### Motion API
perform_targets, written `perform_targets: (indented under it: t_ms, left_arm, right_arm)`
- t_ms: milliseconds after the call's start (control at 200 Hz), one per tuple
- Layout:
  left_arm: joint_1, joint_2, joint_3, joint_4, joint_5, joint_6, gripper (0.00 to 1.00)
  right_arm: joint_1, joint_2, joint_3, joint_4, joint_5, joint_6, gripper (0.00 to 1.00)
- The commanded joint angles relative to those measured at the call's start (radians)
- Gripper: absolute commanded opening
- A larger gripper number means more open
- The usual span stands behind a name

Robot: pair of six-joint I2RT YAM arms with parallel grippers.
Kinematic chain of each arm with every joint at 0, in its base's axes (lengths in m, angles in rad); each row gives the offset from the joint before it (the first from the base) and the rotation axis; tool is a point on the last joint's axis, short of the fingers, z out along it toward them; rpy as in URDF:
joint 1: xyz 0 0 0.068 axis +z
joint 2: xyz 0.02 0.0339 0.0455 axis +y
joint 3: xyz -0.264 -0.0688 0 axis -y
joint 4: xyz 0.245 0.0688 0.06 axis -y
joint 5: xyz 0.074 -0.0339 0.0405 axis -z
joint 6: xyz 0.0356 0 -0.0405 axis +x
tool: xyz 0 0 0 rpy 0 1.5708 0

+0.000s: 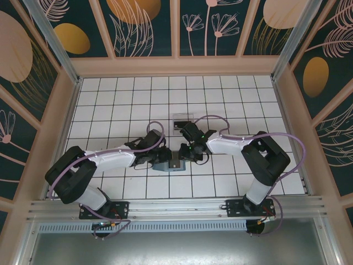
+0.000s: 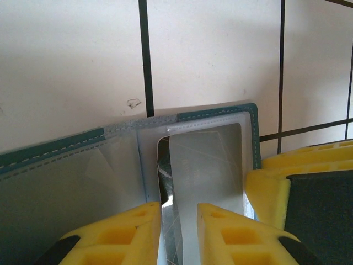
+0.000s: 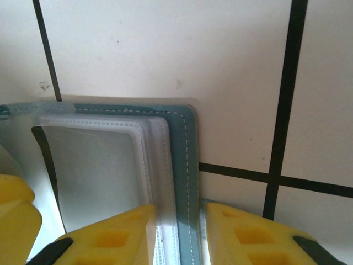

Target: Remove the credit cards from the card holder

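Your flat teal-blue folding card holder [image 1: 167,165] lies open on the white tiled table [image 1: 110,99]. The right gripper [image 3: 179,234] is closing on its stitched edge to anchor it. The left gripper [image 2: 179,232] straddles the thin pale grey card [image 2: 207,165], jaws narrow, can't tell if it's actually gripping.

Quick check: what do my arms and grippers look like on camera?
Left arm and right arm: white links, bulky black joints, purple cables looping alongside. Left gripper and right gripper: yellow fingers with moulded pockets, black pads.
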Motion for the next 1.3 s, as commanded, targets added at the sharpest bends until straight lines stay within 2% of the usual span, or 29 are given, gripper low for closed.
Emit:
perform_targets:
  t_ms: [0, 315, 621, 1151, 1296]
  left_arm:
    - [0.003, 0.02, -0.024, 0.027, 0.021, -0.015, 0.25]
    - [0.004, 0.041, -0.029, 0.036, 0.024, -0.015, 0.21]
    - [0.003, 0.026, -0.014, -0.031, -0.037, -0.002, 0.19]
    - [0.003, -0.048, 0.0, -0.048, -0.068, 0.012, 0.19]
    - [0.013, -0.089, 0.009, -0.042, -0.067, 0.014, 0.19]
  right_arm:
    - [0.007, 0.026, -0.015, -0.002, 0.015, -0.014, 0.26]
    - [0.007, 0.031, -0.021, 0.0, 0.013, -0.012, 0.21]
    - [0.007, 0.034, -0.025, 0.0, 0.012, -0.012, 0.17]
    - [0.009, 0.015, -0.019, -0.011, 0.025, -0.004, 0.15]
    - [0.009, -0.022, -0.007, -0.017, 0.038, 0.002, 0.18]
